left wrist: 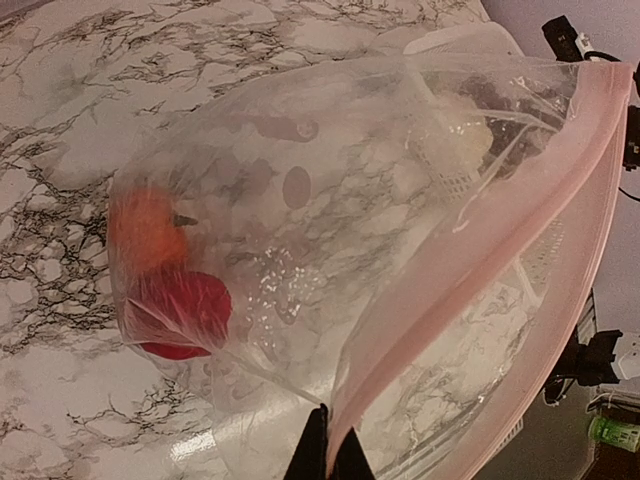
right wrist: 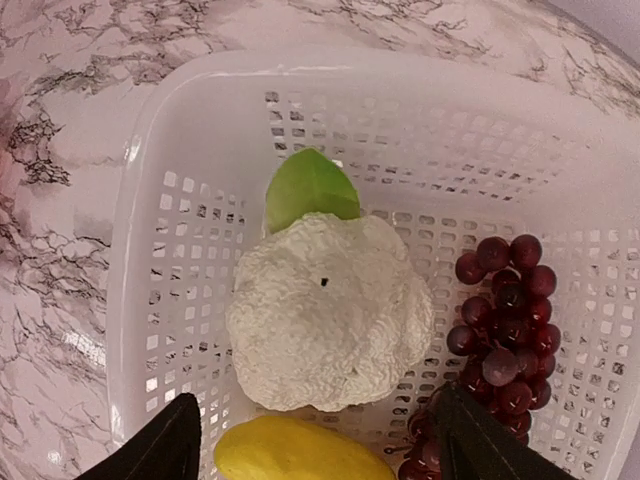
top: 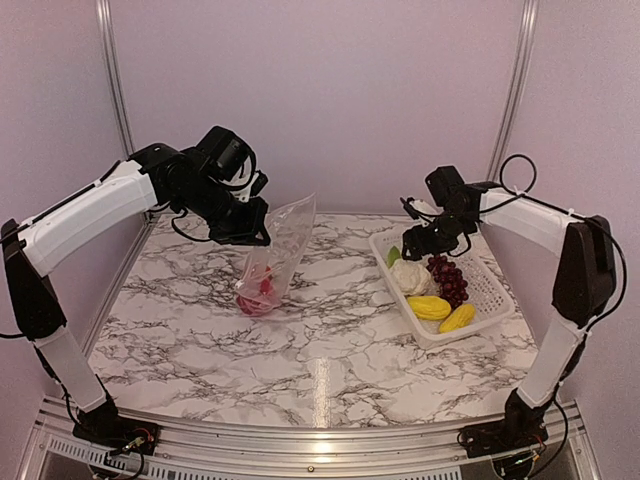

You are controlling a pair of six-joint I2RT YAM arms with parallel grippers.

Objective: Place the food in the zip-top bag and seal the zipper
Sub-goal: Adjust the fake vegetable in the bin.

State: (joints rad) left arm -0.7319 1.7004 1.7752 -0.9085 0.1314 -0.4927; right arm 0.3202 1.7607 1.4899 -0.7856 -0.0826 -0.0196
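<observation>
Closest to the lens in the left wrist view, the left hand (left wrist: 330,448) shows two dark fingertips pressed together on the lower edge of the zip-top bag (left wrist: 330,230). They pinch the clear plastic just beside the zipper (left wrist: 520,220). Held by that one edge, the bag is lifted above the table (top: 330,360) with its mouth gaping toward the right arm, apparently to leave an opening for food to be dropped in. The orange fruit (left wrist: 145,230) and the red piece (left wrist: 185,310) lie touching at the bag's bottom, which appears to rest on the table. The pink zipper strip is unsealed along its visible length.

Across the table, the right hand (right wrist: 318,440) hovers over the white lattice basket (right wrist: 180,200). Its fingers are spread wide and hold nothing. The cauliflower (right wrist: 325,310) sits directly below, between them, and is probably the next pick. Also in the basket are the grape bunch (right wrist: 505,310), two yellow pieces (top: 429,307), and a green leaf (right wrist: 312,188) tucked against the cauliflower's far side
</observation>
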